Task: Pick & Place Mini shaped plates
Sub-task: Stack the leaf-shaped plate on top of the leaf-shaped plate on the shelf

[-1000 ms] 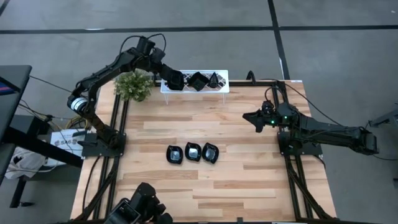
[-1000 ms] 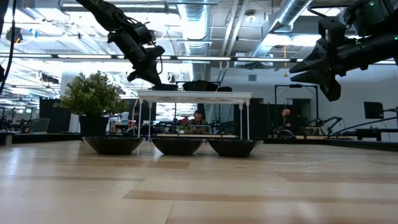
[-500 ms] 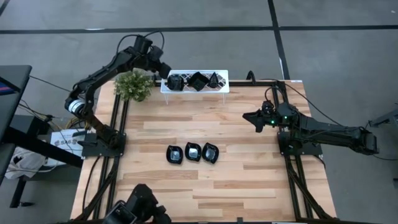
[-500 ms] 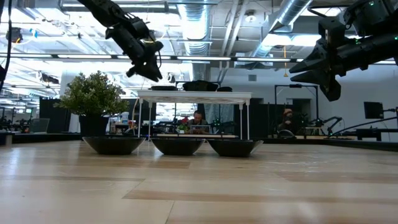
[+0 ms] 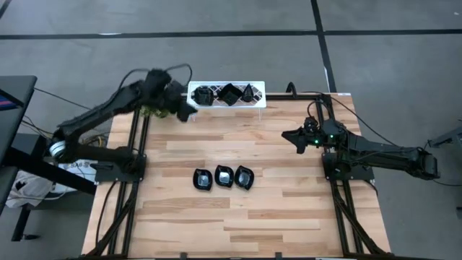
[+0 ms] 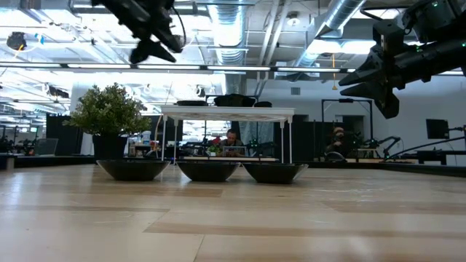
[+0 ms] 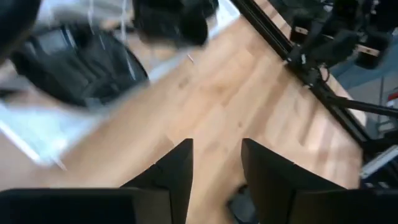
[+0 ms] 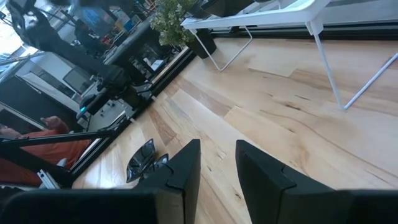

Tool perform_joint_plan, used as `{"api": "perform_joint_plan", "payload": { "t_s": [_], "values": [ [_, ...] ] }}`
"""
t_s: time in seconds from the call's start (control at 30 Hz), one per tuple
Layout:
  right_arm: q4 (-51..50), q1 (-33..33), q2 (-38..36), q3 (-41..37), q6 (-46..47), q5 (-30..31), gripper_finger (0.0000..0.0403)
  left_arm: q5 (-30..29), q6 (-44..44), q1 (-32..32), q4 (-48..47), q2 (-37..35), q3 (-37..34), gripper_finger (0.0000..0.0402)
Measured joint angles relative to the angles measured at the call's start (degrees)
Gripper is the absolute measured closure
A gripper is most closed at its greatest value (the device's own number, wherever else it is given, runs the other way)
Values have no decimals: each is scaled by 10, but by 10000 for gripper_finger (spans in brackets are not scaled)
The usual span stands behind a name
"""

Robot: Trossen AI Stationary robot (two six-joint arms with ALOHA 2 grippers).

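The left gripper [image 5: 184,112] is being held above the far left part of the table [image 5: 274,195], just beside the left end of the white rack [image 5: 254,101] and over the green plant [image 6: 109,109]; in the left wrist view its fingers [image 7: 177,171] are being seen slightly parted, with bare wood and part of a plate on the table showing in the gap and nothing being gripped. In the low view this gripper [image 6: 149,51] is being seen high up, above and to the left of the rack [image 6: 227,113]. Three mini shaped plates [image 5: 227,94] are being carried on top of the rack, lying side by side along its length. Three more plates [image 5: 224,177] are being seen in a close row on the wooden top near the table's middle, well apart from both grippers; in the low view they [image 6: 207,171] are being seen standing in line in front of the rack's legs. The right gripper [image 5: 292,136] is being held in the air at the right side of the table, pointed toward the middle; in the right wrist view its fingers [image 8: 183,171] are being seen a little apart with nothing between them, and part of the row of plates [image 8: 144,163] is being seen beyond them on the wood.
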Motion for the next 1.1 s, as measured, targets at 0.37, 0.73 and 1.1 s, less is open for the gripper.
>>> {"api": "perform_joint_plan", "payload": {
  "t_s": [0.37, 0.73, 1.1],
  "values": [
    [0, 0, 0, 0, 0, 0, 305, -134, -308, -249, 25, -151, -190, 280],
    [0, 0, 0, 0, 0, 0, 305, -199, -545, -423, 100, -96, -301, 281],
    [0, 0, 0, 0, 0, 0, 305, -222, -648, -470, 105, -21, -317, 281]
  ]
}}
